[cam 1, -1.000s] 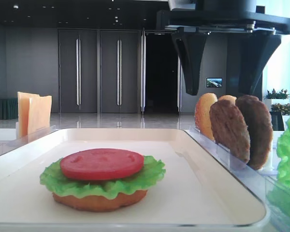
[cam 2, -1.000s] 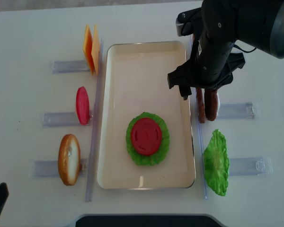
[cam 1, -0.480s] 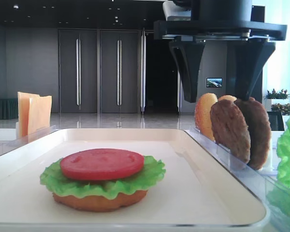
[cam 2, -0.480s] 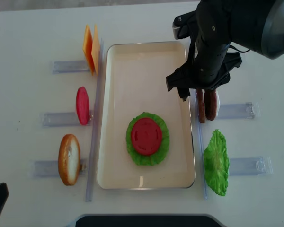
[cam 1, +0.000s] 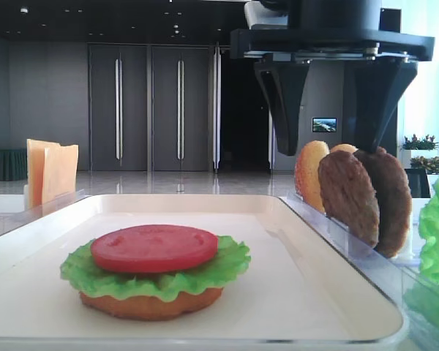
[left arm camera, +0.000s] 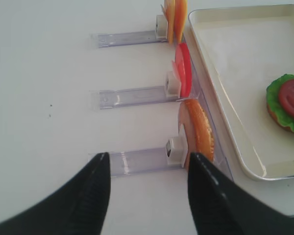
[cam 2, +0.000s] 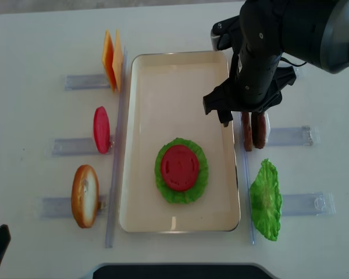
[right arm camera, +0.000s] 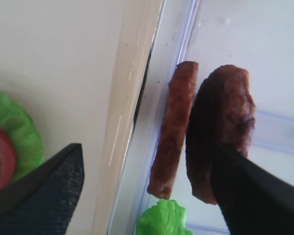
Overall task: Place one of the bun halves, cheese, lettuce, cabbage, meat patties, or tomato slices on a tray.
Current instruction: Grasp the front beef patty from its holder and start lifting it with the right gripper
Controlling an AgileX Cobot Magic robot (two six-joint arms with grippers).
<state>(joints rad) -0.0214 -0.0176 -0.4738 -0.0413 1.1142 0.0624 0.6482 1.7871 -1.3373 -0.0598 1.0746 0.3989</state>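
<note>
Your right tool (cam 1: 328, 150), jaws apart, is hovering over both meat patties (cam 2: 253, 129); straddling only the one nearer the tray avoids grabbing two.

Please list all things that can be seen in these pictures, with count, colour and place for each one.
tray: one, cream-white, table centre.
stack on the tray: one orange-brown bun half, green lettuce on it, red tomato slice on top.
cheese: two slices, yellow-orange, upright in the rack left of the tray, far end.
second tomato slice: one, red, upright in the middle left rack.
second bun half: one, golden-tan, upright in the near left rack.
meat patties: two, brown, upright in a rack right of the tray.
second lettuce: one, green, in the near right rack.
left claw: black, open, near the left racks.
right claw: black, open, above the patties.
</note>
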